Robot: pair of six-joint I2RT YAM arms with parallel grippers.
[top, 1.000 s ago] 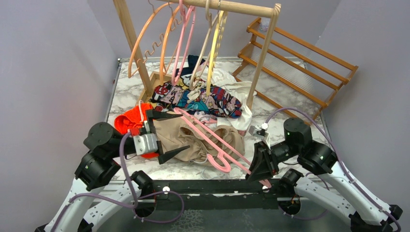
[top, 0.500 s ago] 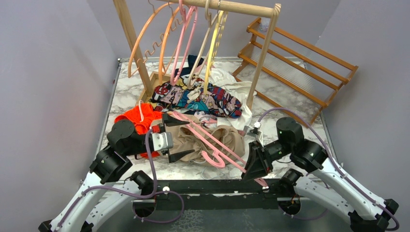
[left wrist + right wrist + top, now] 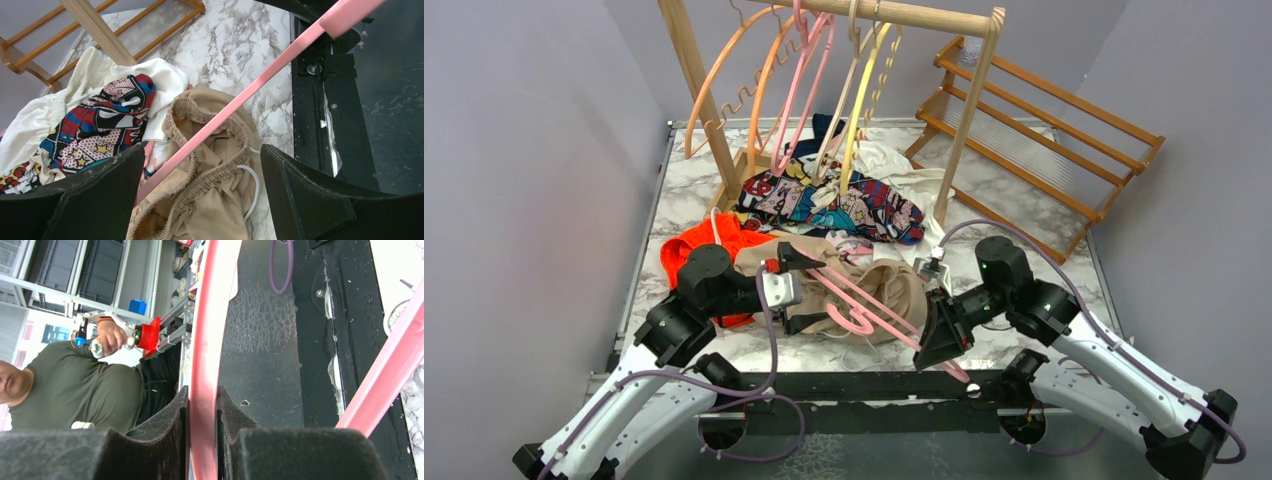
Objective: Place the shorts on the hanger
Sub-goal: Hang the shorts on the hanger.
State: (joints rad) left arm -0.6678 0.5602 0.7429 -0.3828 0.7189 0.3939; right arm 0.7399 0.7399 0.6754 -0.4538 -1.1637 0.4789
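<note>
Pink plastic juts up at the table's near edge, where the right gripper (image 3: 939,338) is clamped tight on one arm of the hanger (image 3: 864,300); the rest of the hanger slants over the beige shorts (image 3: 896,290). The left gripper (image 3: 807,288) hovers above the shorts' gathered waistband, jaws spread wide and holding nothing. The shorts lie crumpled on the marble table (image 3: 686,200), with an orange garment (image 3: 709,243) to their left and a comic-print cloth (image 3: 844,205) behind them, below the wooden rail (image 3: 914,15).
</note>
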